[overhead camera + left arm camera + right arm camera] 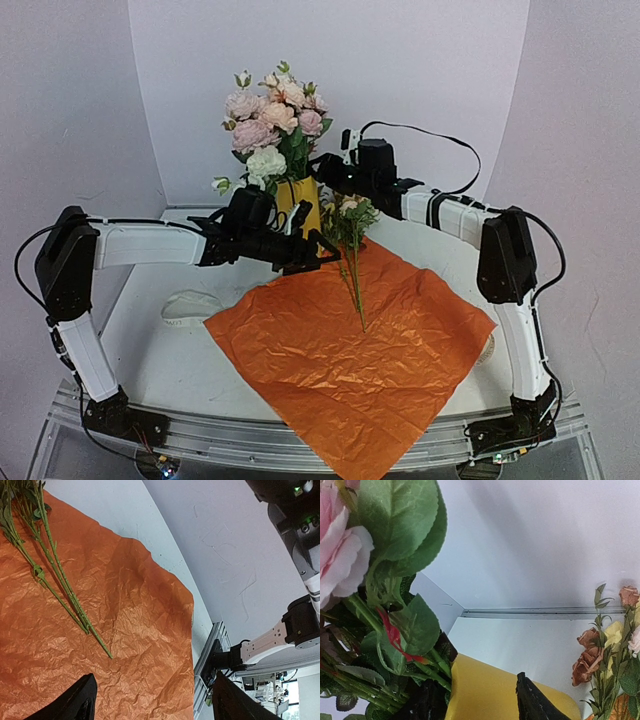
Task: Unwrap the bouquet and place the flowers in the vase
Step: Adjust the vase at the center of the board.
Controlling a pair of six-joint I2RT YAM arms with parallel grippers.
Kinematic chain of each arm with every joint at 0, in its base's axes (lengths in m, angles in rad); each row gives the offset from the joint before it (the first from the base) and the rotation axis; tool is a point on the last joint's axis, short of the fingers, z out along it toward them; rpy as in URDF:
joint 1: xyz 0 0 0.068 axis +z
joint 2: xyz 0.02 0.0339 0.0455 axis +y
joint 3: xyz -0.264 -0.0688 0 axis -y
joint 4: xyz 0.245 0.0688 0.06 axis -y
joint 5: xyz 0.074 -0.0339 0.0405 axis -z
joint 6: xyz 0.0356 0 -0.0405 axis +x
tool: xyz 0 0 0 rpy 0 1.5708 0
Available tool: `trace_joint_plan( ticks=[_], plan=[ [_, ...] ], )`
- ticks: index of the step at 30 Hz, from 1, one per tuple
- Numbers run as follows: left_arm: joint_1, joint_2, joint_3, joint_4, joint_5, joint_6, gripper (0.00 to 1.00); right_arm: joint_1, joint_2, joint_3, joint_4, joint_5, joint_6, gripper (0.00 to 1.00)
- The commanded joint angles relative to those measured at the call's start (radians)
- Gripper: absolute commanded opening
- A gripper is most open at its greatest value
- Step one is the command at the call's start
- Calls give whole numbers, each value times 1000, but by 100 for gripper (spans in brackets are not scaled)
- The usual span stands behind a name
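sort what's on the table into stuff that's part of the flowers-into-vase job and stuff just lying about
Part of the job:
- the flowers, lying on the spread-out orange paper
- the yellow vase

Just lying about:
- the big rose bunch, already standing in the vase
- a pale ribbon-like thing on the table, left of the paper

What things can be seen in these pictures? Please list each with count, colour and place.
paper: one sheet, orange, spread flat on the table.
flowers: one small bunch, green stems, rust and yellow blooms, lying on the paper's far corner.
vase: one, yellow, behind the paper.
roses: one bunch, pink and white, in the vase.
pale thing: one, whitish, on the table left of the paper, unclear.
table: one, white, under everything.
left gripper: one, black, open above the paper.
right gripper: one, black, open beside the vase.
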Motion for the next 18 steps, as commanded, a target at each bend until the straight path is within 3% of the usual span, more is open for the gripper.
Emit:
trace_joint_plan(
  ticks=[1,9,13,18],
  plan=[
    [-18,-66,-81,-48,14,-9,82,7,43,33,-57,12,-23,54],
    [-23,-121,-115,-81,-37,35,87,8,50,47,-66,12,-31,53],
    [-22,-96,59,-200,-52,98,87,7,53,54,-68,13,-31,53],
    [-22,-65,206,-236,-5,97,87,7,55,65,-68,10,-33,53]
  ],
)
